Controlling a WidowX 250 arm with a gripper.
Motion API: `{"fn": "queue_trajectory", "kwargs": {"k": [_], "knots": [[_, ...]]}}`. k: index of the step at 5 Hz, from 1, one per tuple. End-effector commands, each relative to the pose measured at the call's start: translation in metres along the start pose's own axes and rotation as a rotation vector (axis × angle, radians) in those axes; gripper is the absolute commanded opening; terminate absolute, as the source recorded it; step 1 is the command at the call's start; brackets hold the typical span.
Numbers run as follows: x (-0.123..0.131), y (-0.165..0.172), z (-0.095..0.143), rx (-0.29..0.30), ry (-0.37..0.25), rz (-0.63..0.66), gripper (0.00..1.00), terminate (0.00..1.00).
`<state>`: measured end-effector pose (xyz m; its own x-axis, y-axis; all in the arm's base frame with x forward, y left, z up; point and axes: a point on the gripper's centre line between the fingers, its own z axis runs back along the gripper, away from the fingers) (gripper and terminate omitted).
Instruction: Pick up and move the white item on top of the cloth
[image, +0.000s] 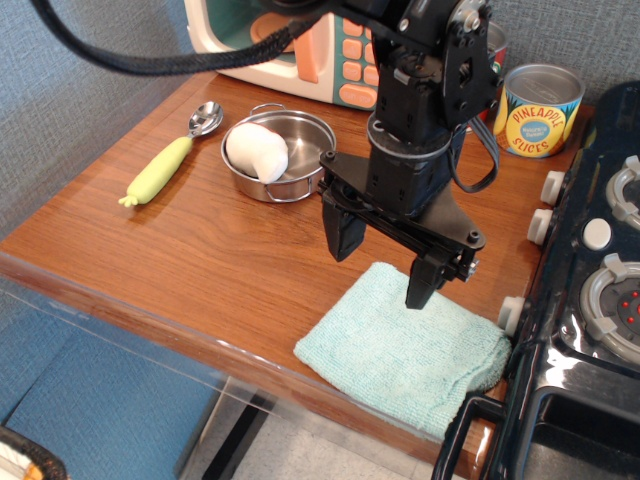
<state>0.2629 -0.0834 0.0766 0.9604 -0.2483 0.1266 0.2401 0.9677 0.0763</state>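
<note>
The white item is a rounded white toy lying inside the steel pot at the back of the table; its cap shows at the pot's left. The mint-green cloth lies at the table's front right edge with nothing on it. My gripper hangs open and empty just above the cloth's back edge, one finger left of the cloth and the other finger over it. It is well to the right and in front of the pot.
A steel spoon with a yellow-green handle lies left of the pot. A pineapple can stands at the back right. A toy microwave is at the back. A dark toy stove borders the right side.
</note>
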Motion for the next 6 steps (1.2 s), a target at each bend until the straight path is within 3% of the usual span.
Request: {"fn": "queue_trajectory", "kwargs": {"k": [1, 3, 4, 5, 6], "knots": [[0.0, 0.0, 0.0, 0.0, 0.0, 0.0, 1.0, 0.0], [0.045, 0.078, 0.017, 0.071, -0.069, 0.221, 1.0, 0.0], [0.063, 0.126, 0.02, 0.133, -0.085, 0.348, 1.0, 0.0], [0.068, 0.165, 0.007, 0.147, -0.053, 0.472, 1.0, 0.0], [0.07, 0.182, -0.002, 0.167, -0.024, 0.52, 1.0, 0.0]]}}
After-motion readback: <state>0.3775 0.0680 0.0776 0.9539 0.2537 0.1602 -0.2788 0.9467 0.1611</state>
